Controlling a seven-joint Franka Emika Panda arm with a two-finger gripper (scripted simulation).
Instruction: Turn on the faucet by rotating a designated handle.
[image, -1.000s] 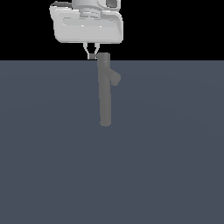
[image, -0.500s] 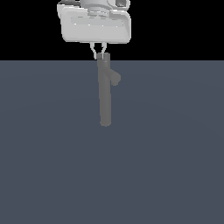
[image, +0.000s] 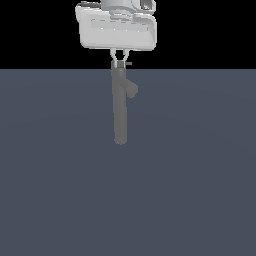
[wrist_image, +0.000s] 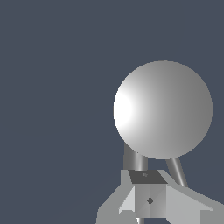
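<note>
Bare simulated scene, apparently: flat slate-blue floor (image: 200, 190), black void, lone faucet (image: 120, 110).

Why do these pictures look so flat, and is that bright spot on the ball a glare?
Exterior view: even simulator light, no cast shadow under the faucet, black backdrop above the gripper. Wrist view: the round cap looms large, with a soft white highlight on one side; nothing blurred.

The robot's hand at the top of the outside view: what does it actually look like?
The gripper hangs from a wide, rounded, pale grey block, with a darker round wrist joint above it. Two thin light fingers taper down from the block. No cables or markings show.
</note>
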